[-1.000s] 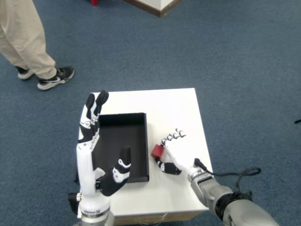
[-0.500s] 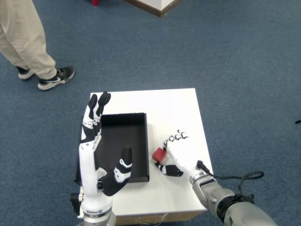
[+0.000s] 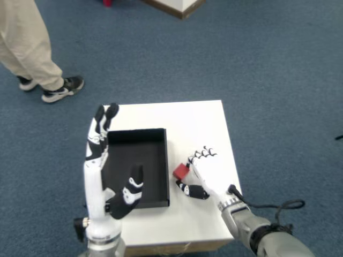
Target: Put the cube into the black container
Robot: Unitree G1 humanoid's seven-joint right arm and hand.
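My right hand (image 3: 206, 172) lies low over the table (image 3: 201, 120), near its right edge and toward the near right corner, palm down, back of the hand up. The cube (image 3: 181, 171) sits on the table top just right of the tray (image 3: 136, 167), close to the tray's right wall but outside it. It lies at the left side of my hand, between my fingertips (image 3: 202, 155) above it and my thumb (image 3: 194, 191) below it. The thumb curls in under the cube and its dark tip points toward the tray; the four fingers are loosely bent and side by side, their tips pointing toward the far edge. The cube's right side meets my index fingertip, so it looks touched there, yet I cannot tell whether the thumb and fingers truly pinch it or only flank it. The tray takes up the left half of the table, its long side running from the near edge toward the far one, and its floor is bare. My left hand (image 3: 102, 163) stands upright over the tray's left wall, fingers straight and together, thumb out over the tray's near part. A person's legs (image 3: 27, 48) and shoes stand on the carpet (image 3: 257, 64) beyond the far left corner.
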